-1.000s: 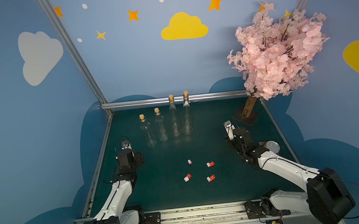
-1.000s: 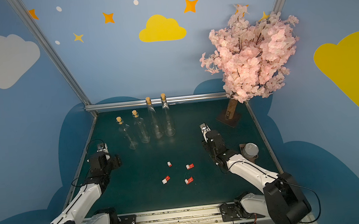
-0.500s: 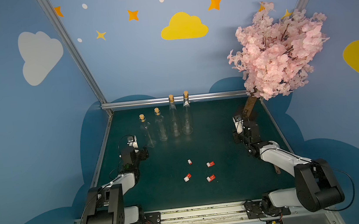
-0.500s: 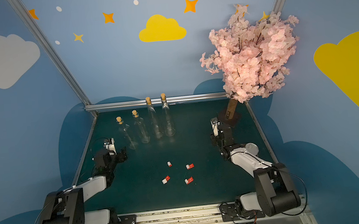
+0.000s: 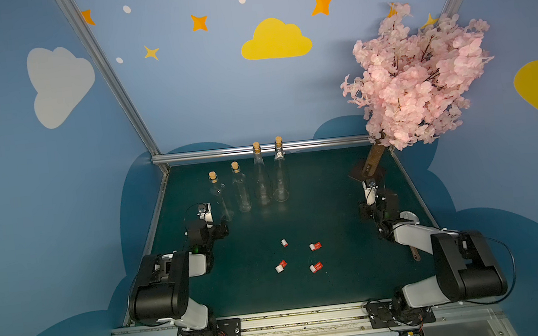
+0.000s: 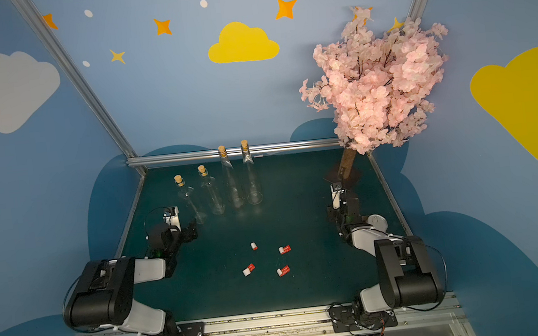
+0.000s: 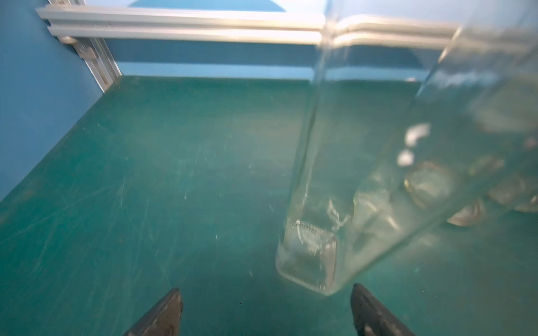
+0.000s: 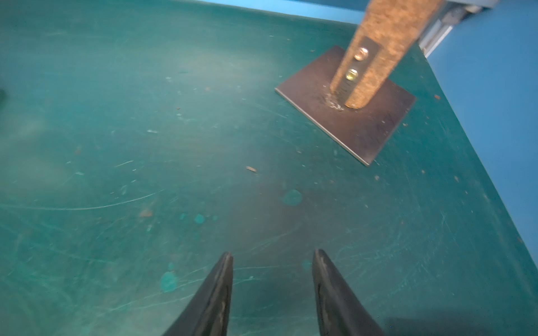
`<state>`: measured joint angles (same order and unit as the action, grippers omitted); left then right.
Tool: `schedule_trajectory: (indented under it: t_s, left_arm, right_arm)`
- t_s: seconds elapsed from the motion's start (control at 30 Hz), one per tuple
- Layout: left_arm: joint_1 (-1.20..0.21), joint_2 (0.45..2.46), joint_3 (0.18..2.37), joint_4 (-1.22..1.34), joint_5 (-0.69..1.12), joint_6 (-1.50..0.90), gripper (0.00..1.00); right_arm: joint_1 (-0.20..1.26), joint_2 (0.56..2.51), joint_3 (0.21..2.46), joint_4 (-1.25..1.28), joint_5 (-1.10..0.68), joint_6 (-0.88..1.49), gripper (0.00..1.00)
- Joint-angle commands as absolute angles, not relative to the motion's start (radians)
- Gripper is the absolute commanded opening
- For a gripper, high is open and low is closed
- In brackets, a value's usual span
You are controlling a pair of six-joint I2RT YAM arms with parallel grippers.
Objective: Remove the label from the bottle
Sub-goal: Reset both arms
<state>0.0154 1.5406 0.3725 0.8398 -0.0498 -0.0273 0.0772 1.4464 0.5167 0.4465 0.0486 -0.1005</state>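
Note:
Several clear glass bottles with cork stoppers stand in a row at the back of the green mat [image 5: 341,287]; their glass looks bare. The leftmost bottle [image 5: 219,198] [image 7: 349,174] has its square base just ahead of my left gripper [image 5: 221,230] [image 7: 266,289]. That gripper is wide open and holds nothing. Several rolled red and white labels lie mid-mat, such as one label [image 5: 284,242] and another label [image 5: 316,267]. My right gripper [image 5: 379,198] [image 8: 272,256] is open and empty at the back right, low over bare mat.
A pink blossom tree [image 5: 414,75] leans over the back right corner. Its dark base plate [image 8: 364,128] lies just ahead of my right gripper. An aluminium rail [image 5: 258,148] closes the back edge. A small brown stick [image 5: 414,252] lies by the right arm.
Both arms have moved. My left gripper has swung right to the leftmost bottle's base and opened wider. My right gripper has moved right, towards the tree's base plate.

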Motion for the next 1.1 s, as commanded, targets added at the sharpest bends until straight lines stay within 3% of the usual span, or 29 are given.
schedule_trajectory:
  t_s: [0.0,0.17,0.2,0.23,1.07]
  left_arm:
    - [0.014,1.544,0.397,0.831,-0.057,-0.021,0.98]
    - [0.014,1.545,0.399,0.827,-0.057,-0.023,1.0]
    - [0.013,1.542,0.4,0.825,-0.057,-0.023,1.0]
    - [0.013,1.542,0.398,0.827,-0.057,-0.022,1.0]
    - [0.014,1.542,0.395,0.831,-0.057,-0.021,1.0]
  right_arm:
    - [0.056,1.462,0.501,0.537,-0.051,-0.069,0.48]
    - [0.025,1.473,0.489,0.56,-0.1,-0.054,0.61]
    - [0.026,1.474,0.489,0.562,-0.1,-0.054,0.69]
    - [0.025,1.473,0.49,0.561,-0.1,-0.055,0.87]
    - [0.017,1.481,0.505,0.537,-0.126,-0.061,0.88]
